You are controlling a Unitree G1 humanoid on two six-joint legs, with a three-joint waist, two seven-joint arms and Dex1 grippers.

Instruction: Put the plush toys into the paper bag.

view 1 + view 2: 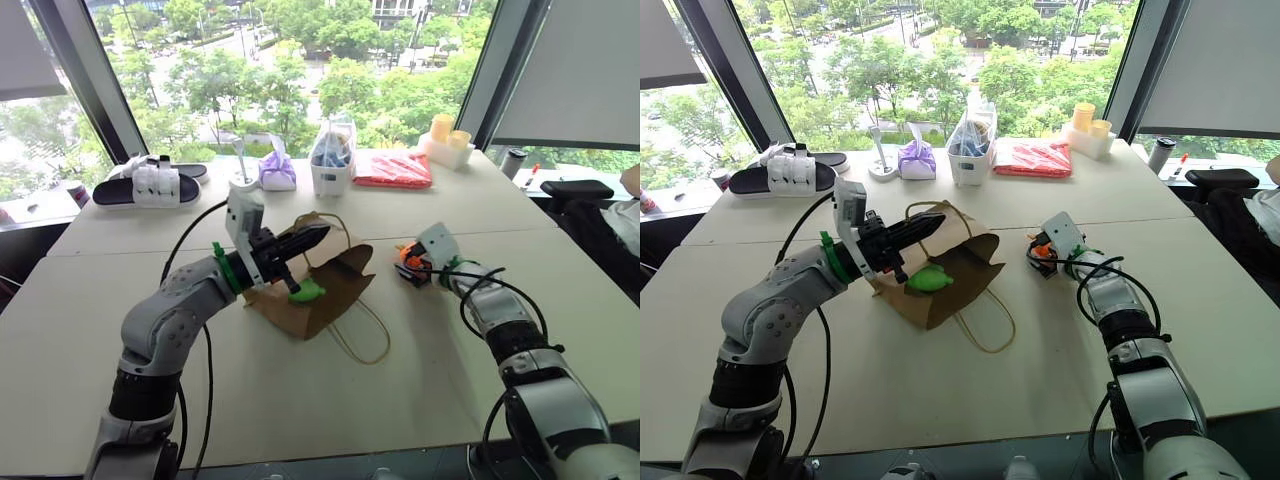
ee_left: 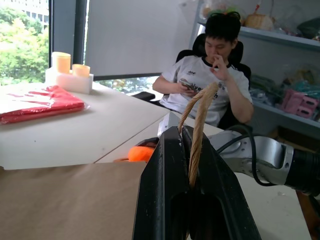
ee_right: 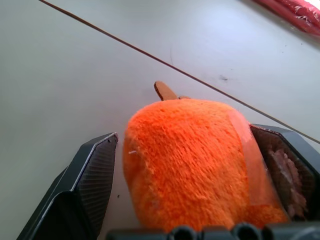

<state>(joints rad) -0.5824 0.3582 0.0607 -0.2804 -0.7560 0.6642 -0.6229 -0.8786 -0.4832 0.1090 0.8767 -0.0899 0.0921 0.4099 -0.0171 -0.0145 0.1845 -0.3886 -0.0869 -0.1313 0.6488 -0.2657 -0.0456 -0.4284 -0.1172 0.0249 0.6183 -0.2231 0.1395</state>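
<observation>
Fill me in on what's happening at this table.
The robot is packing plush toys into a paper bag. Its left claw is shut on the bag's handle, holding the mouth up; the green toy already lies in the opening. The right claw is open around the orange toy on the table, not yet closed on it.

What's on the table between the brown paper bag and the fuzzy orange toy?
Nothing: bare white table separates the brown paper bag from the orange plush toy in the right eye view.
</observation>
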